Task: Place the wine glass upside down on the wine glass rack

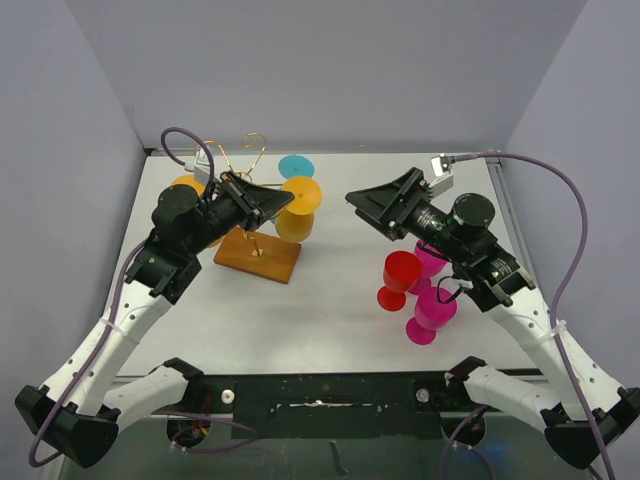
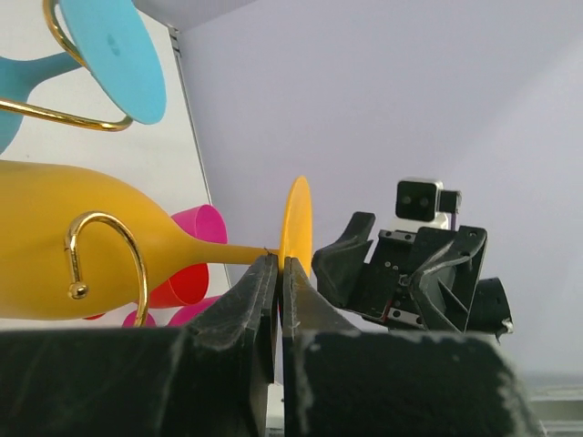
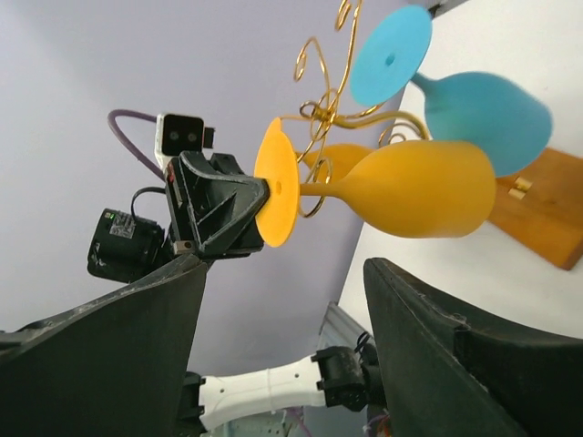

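Left gripper [image 2: 279, 266]: jaws pinched shut on the foot rim of the opaque orange wine glass [image 3: 419, 187]. The glass hangs foot-up and bowl-down, its stem among the curled arms of the gold wire wine glass rack [image 1: 262, 258] with the wooden base. Whether it is seated on an arm cannot be told; release not yet made.
Teal wine glass [image 1: 296, 166]: hung inverted on the rack's far side.
Right gripper [image 1: 380, 188]: right of the rack, jaws wide, holding nothing.
Red wine glass [image 1: 402, 272]: stands further right of the rack.

Orange wine glass [image 1: 293, 226], foot uppermost, beside gold wire rack [image 1: 262, 258], wooden base
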Action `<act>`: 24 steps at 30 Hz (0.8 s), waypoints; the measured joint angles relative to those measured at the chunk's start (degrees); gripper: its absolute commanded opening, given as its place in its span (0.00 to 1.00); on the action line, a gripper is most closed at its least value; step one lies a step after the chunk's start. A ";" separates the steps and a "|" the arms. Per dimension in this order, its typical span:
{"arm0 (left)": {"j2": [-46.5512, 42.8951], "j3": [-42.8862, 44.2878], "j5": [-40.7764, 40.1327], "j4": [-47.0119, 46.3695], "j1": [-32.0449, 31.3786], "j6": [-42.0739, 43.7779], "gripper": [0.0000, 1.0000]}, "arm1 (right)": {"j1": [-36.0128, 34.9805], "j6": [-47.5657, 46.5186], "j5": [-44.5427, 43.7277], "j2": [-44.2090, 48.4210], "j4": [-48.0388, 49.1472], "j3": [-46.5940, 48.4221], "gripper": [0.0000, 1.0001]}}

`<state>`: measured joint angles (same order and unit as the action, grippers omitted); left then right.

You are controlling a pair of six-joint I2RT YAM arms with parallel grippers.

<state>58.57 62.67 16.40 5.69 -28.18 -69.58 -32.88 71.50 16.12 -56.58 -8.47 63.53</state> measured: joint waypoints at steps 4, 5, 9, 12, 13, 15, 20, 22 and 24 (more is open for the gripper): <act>0.00 0.37 -2.21 1.25 0.28 -1.90 0.00 | 1.01 -2.36 -3.80 3.23 -2.43 0.00 0.72; 0.00 0.50 -2.67 1.70 0.28 -2.32 0.00 | 1.03 -2.99 -4.74 3.85 -2.97 0.00 0.72; -0.02 1.31 -4.33 2.93 0.55 -4.85 0.00 | 1.03 -5.53 -8.15 4.94 -6.27 0.61 0.72; -0.02 1.51 -5.31 3.37 0.61 -6.36 0.00 | 1.03 -6.67 -10.01 4.81 -8.46 1.29 0.72; -0.02 1.62 -5.57 3.80 0.61 -6.80 0.00 | 1.03 -6.86 -10.60 4.83 -9.14 1.40 0.72; -0.07 1.68 -6.43 4.68 0.63 -7.80 0.00 | 1.03 -7.23 -11.69 4.83 -10.21 1.57 0.72; -1.03 1.70 -10.29 7.52 0.94 -9.14 0.00 | 1.03 -7.89 -13.55 4.90 -11.78 1.66 0.72; -2.01 1.68 -11.87 8.31 1.03 -9.55 0.00 | 1.03 -8.07 -14.01 5.01 -12.07 1.70 0.72; -3.04 1.68 -13.27 8.76 1.03 -9.77 0.00 | 1.03 -8.13 -14.47 5.33 -12.33 1.73 0.72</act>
<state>55.53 64.36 3.14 14.46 -27.16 -79.35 -31.86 63.37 1.65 -51.24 -20.80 65.25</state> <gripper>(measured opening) 0.006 0.717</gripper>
